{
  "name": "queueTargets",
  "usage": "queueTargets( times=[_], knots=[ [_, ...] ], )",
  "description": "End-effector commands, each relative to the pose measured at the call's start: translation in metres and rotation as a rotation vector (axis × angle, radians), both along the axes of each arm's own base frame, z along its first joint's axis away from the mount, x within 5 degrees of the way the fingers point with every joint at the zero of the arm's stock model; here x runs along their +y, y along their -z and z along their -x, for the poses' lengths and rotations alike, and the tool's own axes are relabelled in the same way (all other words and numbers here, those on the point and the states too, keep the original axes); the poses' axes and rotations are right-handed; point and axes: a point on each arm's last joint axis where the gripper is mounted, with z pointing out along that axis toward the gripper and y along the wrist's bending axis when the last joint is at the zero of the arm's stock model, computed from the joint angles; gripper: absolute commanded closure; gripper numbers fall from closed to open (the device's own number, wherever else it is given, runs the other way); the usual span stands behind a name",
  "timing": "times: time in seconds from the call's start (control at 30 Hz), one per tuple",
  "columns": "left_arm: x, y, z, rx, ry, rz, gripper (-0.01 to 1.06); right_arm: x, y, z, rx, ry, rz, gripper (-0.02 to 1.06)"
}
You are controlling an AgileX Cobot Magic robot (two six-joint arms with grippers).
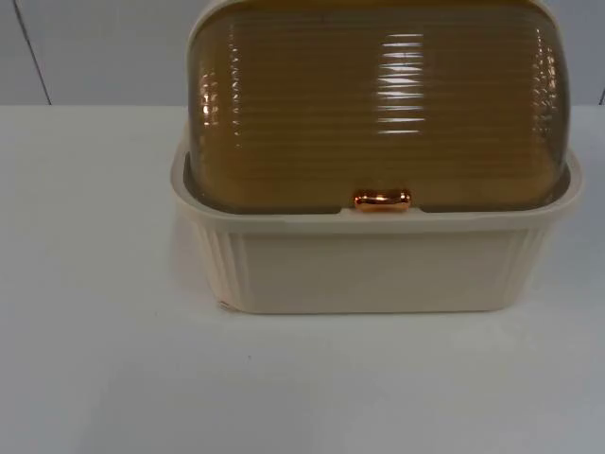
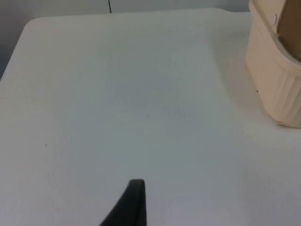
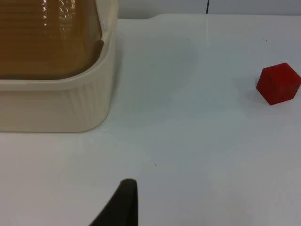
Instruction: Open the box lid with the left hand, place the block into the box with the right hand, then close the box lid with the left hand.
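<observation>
Box [image 1: 378, 265] sits on the white table [image 1: 95, 359], cream ribbed base with an amber ribbed dome lid [image 1: 378, 104] down and shut. Long axis runs left-right across the top view; front wall faces the camera, copper handle [image 1: 382, 200] centred on the lid's front edge, just above the base rim. Grey partition wall [image 1: 95, 47] behind it. Left wrist view: one black fingertip of the left gripper [image 2: 134, 202] over bare table, box corner off to the side and well apart from it, lid edge visible above the rim. Can't tell if the left fingers are spread or pressed together, since just one tip shows. Right wrist view: one black fingertip of the right gripper [image 3: 123, 202] over bare table, box end wall on one side, red block [image 3: 278, 83] on the other, resting on the table, well apart from both the box and the fingertip. Block sits with an edge toward the camera, no clear long axis. Right finger state: can't tell either. Neither gripper touches anything.
</observation>
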Motion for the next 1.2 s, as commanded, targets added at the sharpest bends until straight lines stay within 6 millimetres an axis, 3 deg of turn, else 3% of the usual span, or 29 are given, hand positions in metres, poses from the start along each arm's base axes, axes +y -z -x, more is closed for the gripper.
queueTargets(
  times=[0.0, 0.23, 0.4, 0.43, 0.6, 0.63, 0.77, 0.8, 0.93, 1.17],
  knots=[
    [0.000, 0.001, 0.000, -0.005, -0.009, 0.011, 0.03, 0.000, 0.002, -0.001, -0.005, 0.029, -0.045, -0.01],
    [0.001, -0.004, -0.001, -0.028, -0.018, 0.009, 0.03, 0.000, -0.002, 0.000, -0.019, 0.051, -0.080, -0.01],
    [0.005, -0.048, -0.021, -0.130, -0.065, 0.010, 0.03, -0.001, -0.038, -0.012, -0.060, 0.046, -0.062, -0.01],
    [0.005, -0.048, -0.021, -0.130, -0.065, 0.010, 0.03, -0.001, -0.038, -0.012, -0.060, 0.046, -0.062, -0.01],
    [0.006, -0.087, -0.066, -0.188, -0.063, 0.007, 0.03, -0.001, -0.081, -0.040, -0.153, 0.052, -0.040, -0.01],
    [0.006, -0.087, -0.066, -0.188, -0.063, 0.007, 0.03, -0.001, -0.081, -0.040, -0.153, 0.052, -0.040, -0.01],
    [0.006, -0.109, -0.097, -0.223, -0.060, 0.018, 0.03, -0.005, -0.103, -0.071, -0.137, 0.103, -0.027, -0.01],
    [0.006, -0.109, -0.097, -0.223, -0.060, 0.018, 0.03, -0.005, -0.103, -0.071, -0.137, 0.103, -0.027, -0.01],
    [0.006, -0.124, -0.123, -0.221, -0.061, 0.018, 0.03, -0.003, -0.116, -0.108, -0.109, 0.096, -0.019, -0.01],
    [0.007, -0.122, -0.154, -0.166, -0.062, 0.004, 0.03, -0.001, -0.130, -0.143, -0.182, 0.079, -0.024, -0.01]
  ],
)
